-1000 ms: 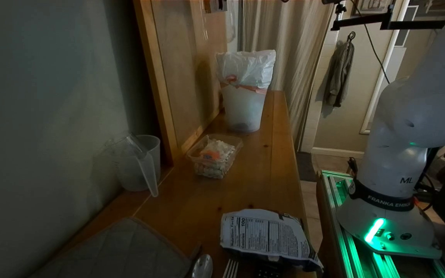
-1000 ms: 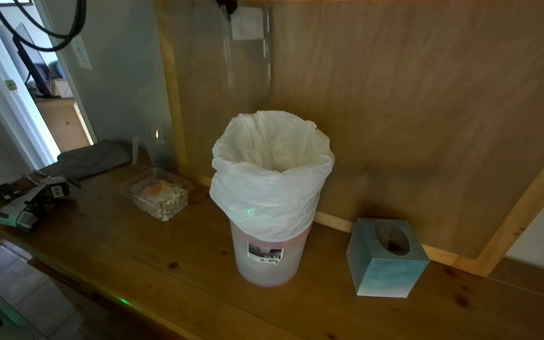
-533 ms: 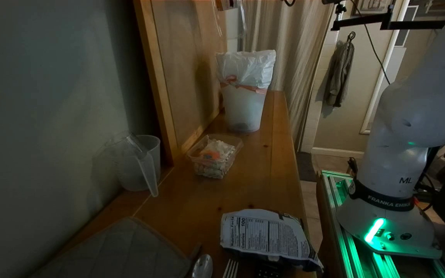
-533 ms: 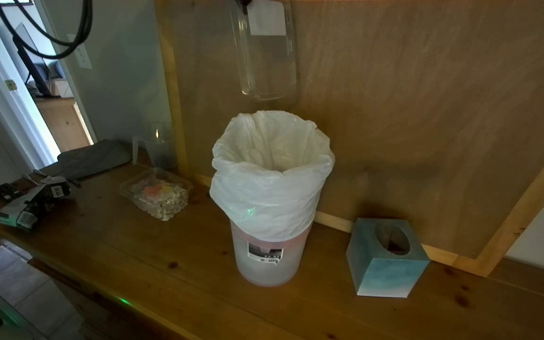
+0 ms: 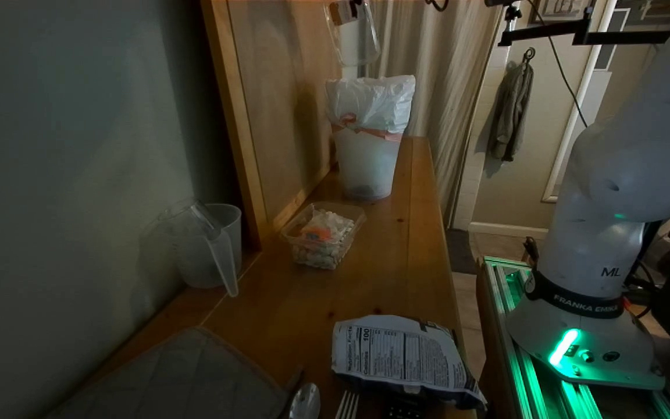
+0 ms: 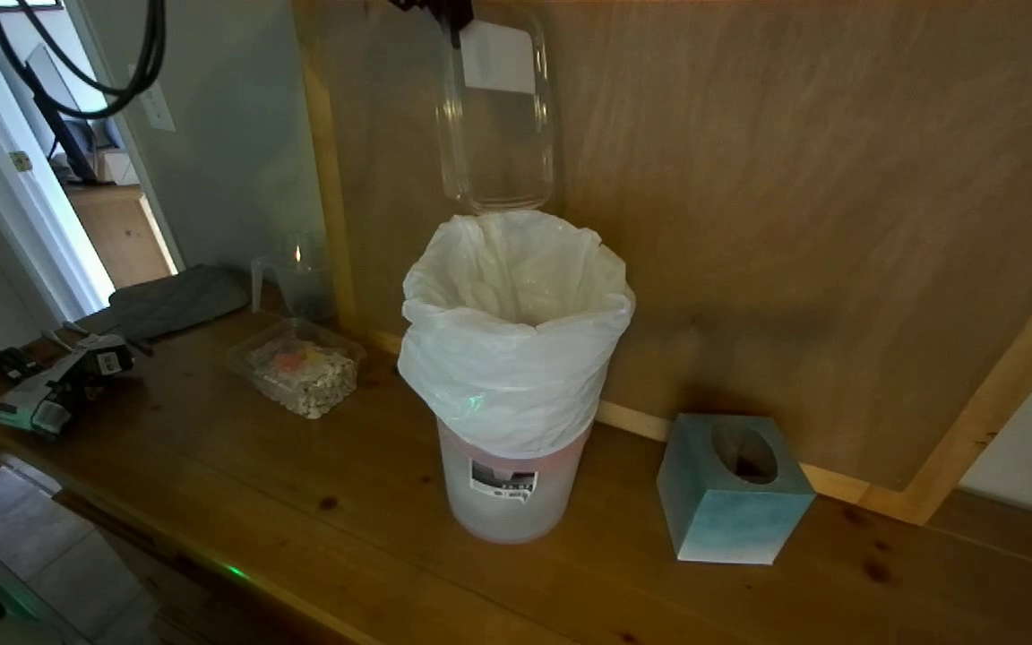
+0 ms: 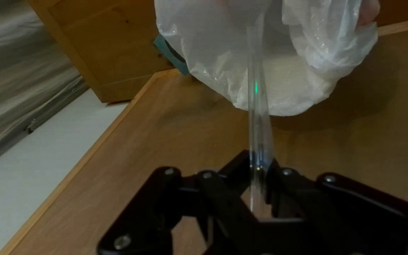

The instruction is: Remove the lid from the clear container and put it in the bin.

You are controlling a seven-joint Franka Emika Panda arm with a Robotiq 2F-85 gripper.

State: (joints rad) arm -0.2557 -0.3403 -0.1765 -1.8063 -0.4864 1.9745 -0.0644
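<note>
My gripper [image 7: 259, 173]: in the wrist view, clamped on the near end of the lid [image 7: 257, 106], which I see edge-on.
Liner [image 7: 204, 46]: same view, white, crinkled, its mouth behind the lid's far end.
Bin [image 5: 367, 166]: in an exterior view, upright on the wooden counter [image 5: 364, 291]; the lid hangs higher, a gap showing between it and the liner.
Clear container [image 5: 320, 235]: same view, lid off, pale and orange contents, between bin and printed packet [image 5: 402, 355].
White label [image 6: 498, 58]: in an exterior view, high on the lid, whose lower edge lines up with the liner's back rim; over the mouth or not, I cannot tell.
Blue-green box [image 6: 735, 488]: same view, beside the bin.
</note>
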